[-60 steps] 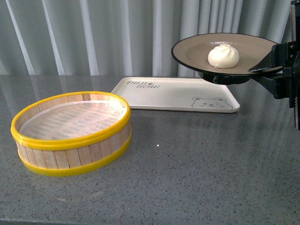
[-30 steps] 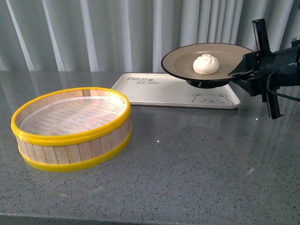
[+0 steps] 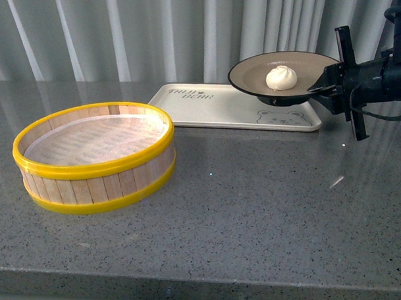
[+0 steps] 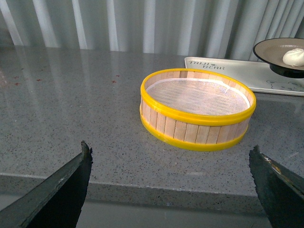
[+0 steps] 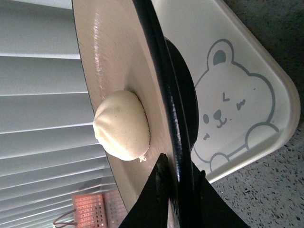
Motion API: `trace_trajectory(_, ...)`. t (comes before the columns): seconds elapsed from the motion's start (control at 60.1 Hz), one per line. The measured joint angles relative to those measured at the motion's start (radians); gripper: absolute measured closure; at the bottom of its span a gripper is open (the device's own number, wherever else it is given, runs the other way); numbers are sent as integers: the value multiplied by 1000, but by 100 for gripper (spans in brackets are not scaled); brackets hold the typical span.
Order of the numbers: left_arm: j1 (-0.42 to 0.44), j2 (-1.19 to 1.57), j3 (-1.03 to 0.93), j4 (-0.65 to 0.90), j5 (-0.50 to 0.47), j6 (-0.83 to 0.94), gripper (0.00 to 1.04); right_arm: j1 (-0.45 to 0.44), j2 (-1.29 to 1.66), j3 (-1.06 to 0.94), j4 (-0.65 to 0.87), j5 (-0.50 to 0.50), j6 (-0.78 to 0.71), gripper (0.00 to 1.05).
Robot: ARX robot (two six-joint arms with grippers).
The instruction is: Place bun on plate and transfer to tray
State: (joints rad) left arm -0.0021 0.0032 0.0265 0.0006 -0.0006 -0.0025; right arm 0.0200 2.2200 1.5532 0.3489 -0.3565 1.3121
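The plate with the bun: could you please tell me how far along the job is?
Done: the bun sits on the plate. In hand: the right gripper pinches the plate's rim and holds it over the bear-print end of the tray. Remaining: lower the plate onto the tray and release; it does not look set down yet. The left gripper hangs open, idle.

The plate point(image 3: 250, 72) hides the tray's point(image 3: 206, 113) far right corner. The tray's lettering point(image 3: 190, 94) is too small to read. The left wrist view crops the plate.
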Motion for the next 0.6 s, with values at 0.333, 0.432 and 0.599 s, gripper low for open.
trace_trajectory(0.333, 0, 0, 0, 0, 0, 0, 7, 32, 111, 156, -53, -13, -4, 102)
trace_trajectory(0.432, 0, 0, 0, 0, 0, 0, 7, 46, 135, 191, -75, -13, -9, 102)
trace_trajectory(0.599, 0, 0, 0, 0, 0, 0, 7, 63, 162, 227, -89, -13, -11, 102)
